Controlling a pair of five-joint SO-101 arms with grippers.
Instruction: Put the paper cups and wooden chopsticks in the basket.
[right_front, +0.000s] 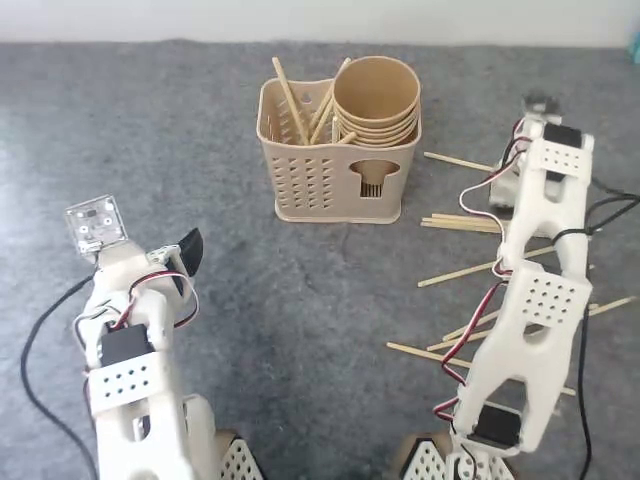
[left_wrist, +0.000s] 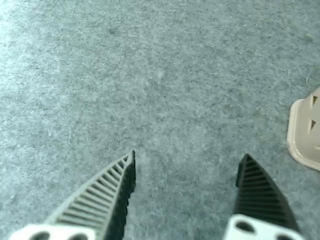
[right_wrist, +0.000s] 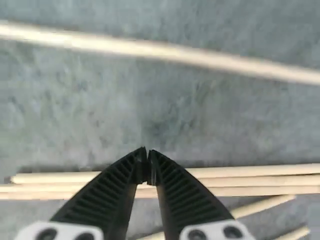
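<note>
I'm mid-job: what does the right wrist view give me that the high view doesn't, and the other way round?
Right wrist view adds: the right gripper, jaws shut, with its tips over a bundle of chopsticks lying side by side. High view adds: the basket holding stacked paper cups and standing chopsticks. Shared: loose chopsticks lying on the grey mat.
</note>
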